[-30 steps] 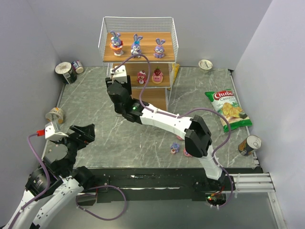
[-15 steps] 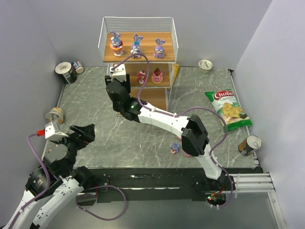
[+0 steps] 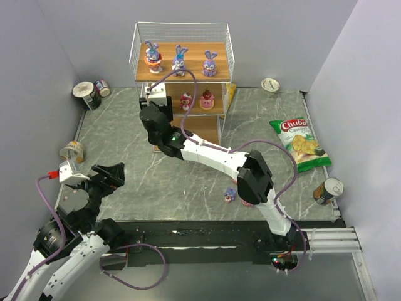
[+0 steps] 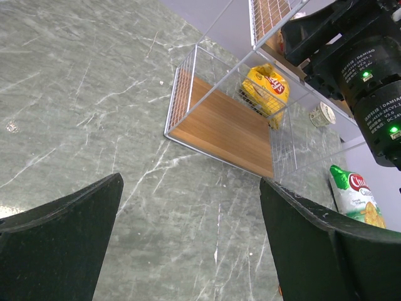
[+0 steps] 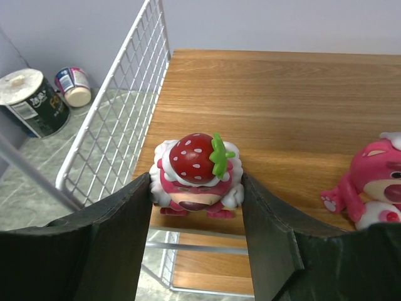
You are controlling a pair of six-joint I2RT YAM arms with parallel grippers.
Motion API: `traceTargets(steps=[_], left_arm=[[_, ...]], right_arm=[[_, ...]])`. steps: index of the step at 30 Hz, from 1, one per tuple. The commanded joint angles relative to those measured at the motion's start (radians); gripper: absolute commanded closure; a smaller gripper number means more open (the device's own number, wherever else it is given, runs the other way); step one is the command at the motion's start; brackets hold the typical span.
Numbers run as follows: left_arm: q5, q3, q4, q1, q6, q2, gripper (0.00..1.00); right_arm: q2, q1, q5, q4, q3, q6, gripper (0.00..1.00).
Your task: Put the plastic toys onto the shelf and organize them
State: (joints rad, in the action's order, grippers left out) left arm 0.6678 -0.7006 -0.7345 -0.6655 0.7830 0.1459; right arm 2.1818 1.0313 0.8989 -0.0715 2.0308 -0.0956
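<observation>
The shelf (image 3: 143,46) stands at the back. Three purple-blue bunnies (image 3: 180,59) are on its top board and two pink-red figures (image 3: 207,99) on the middle board. My right gripper (image 3: 158,100) reaches into the middle tier's left end. In the right wrist view it (image 5: 195,179) is shut on a pink-red strawberry-topped figure (image 5: 197,164), which stands at the board's (image 5: 282,94) front edge, with another pink figure (image 5: 373,182) to the right. A purple toy (image 3: 230,195) and a pink one (image 3: 246,202) lie on the table near the right arm's elbow. My left gripper (image 3: 109,172) (image 4: 191,182) is open and empty above the table.
A green-red chip bag (image 3: 301,143) and a can (image 3: 328,190) lie at the right, a cup (image 3: 270,84) at the back right. Cans (image 3: 86,94) sit at the back left, another (image 3: 72,150) at the left. A yellow bag (image 4: 268,88) is behind the shelf's bottom board (image 4: 219,128).
My right arm has pushed a little further toward the shelf, taking its gripper deeper into the middle tier. The left arm has not moved.
</observation>
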Motion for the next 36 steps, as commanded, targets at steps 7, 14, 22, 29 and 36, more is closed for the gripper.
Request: traceTargets(steps=[7,14,22,29,36], left_arm=[[0.012,-0.019,0.003,-0.003,0.005,0.004,0.04],[0.012,-0.019,0.003,-0.003,0.007,0.004,0.04],[0.012,-0.017,0.003,-0.003,0.007,0.004,0.04],[0.015,-0.017,0.001,-0.003,0.009,0.004,0.04],[0.018,-0.02,-0.002,-0.003,0.01,0.004,0.03]], right_arm=[[0.024,-0.016,0.028,-0.025,0.012,0.06,0.45],[0.015,-0.014,0.025,-0.034,0.005,0.06,0.35],[-0.024,-0.01,0.02,-0.093,-0.06,0.079,0.25],[-0.062,0.006,0.035,-0.145,-0.107,0.114,0.23],[-0.117,0.032,0.052,-0.212,-0.173,0.145,0.21]])
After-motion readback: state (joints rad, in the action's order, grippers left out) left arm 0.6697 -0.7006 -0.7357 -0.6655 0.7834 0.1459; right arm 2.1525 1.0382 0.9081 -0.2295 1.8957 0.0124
